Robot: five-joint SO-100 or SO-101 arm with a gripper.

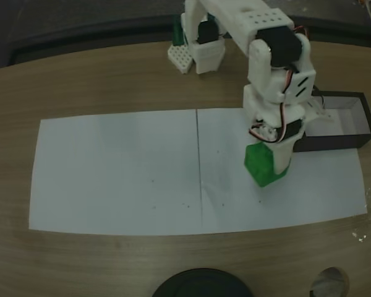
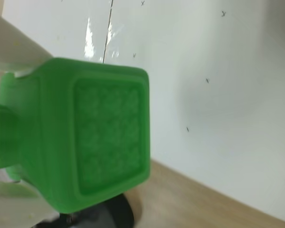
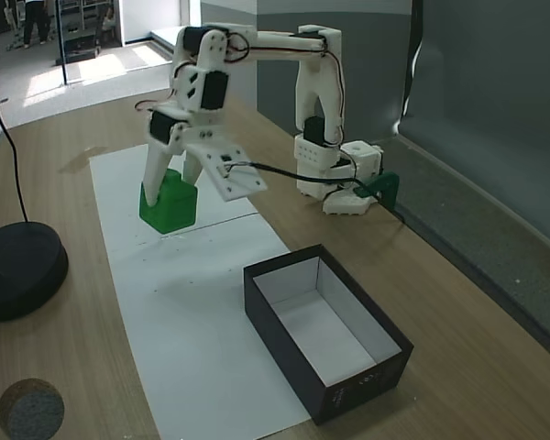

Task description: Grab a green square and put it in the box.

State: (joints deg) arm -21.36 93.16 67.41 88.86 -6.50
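Fixed views showed the gripper (image 3: 168, 188) clamped on the green square (image 3: 168, 205), held just above the white paper (image 3: 192, 339), apart from the box (image 3: 325, 339). Best lift higher, clear the near wall, then release inside.

White arm arches from its base at upper centre, end effector (image 3: 170, 197) pointing down, clamped on a block.
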